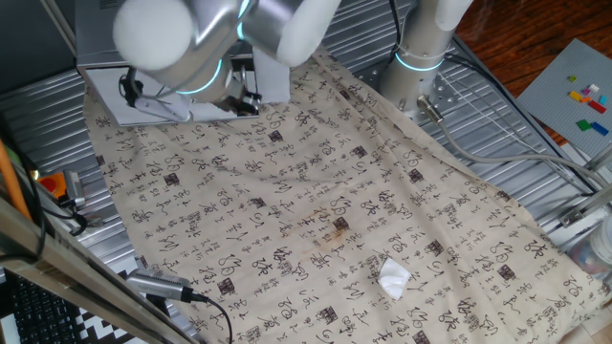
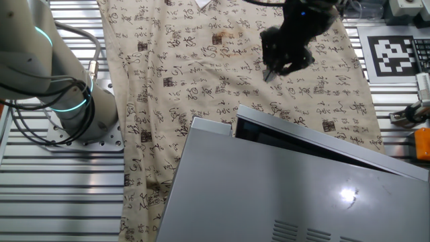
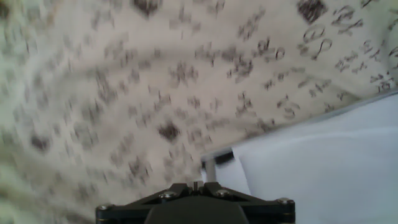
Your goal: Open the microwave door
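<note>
— Looking for the microwave? It is the big grey box at one end of the desk, sitting on the beige cloth with black signs on it.

— And the microwave door?

— It stands a little way out from the box. In the other fixed view a dark gap shows along its top edge. In the hand view the door is the white flat part at the lower right.

— Where is the gripper?

— It hangs over the cloth, near the front of the door but not touching it. It is dark and points down.

— Are the fingers wide apart?

— No, they are closed. They are too small and dark to make out in the other fixed view. The hand view is blurry but shows the black fingers together at the bottom. Nothing seems to be held.

— What else is hard to see?

— In one fixed view the arm covers most of the microwave. Its far end is cut off by the picture edge in the other fixed view.
</note>
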Robot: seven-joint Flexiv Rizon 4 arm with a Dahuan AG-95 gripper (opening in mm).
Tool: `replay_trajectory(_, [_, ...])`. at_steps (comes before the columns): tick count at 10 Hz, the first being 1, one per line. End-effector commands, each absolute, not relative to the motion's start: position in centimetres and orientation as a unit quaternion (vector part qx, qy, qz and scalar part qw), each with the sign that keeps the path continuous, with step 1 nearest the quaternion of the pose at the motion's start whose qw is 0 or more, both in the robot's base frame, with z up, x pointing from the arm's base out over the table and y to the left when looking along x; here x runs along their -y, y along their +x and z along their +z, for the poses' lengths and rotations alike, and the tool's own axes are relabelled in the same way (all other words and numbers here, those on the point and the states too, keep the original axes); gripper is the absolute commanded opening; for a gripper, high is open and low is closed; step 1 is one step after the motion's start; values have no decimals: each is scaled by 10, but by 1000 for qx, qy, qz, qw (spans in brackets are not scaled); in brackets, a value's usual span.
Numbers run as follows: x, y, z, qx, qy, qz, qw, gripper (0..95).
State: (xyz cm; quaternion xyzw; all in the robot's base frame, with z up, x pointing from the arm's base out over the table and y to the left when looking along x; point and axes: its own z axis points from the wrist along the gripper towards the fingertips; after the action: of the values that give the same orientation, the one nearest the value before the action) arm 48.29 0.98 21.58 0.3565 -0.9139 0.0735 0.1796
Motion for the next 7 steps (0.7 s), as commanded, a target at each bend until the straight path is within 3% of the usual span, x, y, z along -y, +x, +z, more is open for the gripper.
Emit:
replay_trajectory(1, [-37, 487, 210, 931, 328, 51, 150, 0])
replay_trajectory(7, [-69, 485, 202, 937, 314, 53, 148, 0])
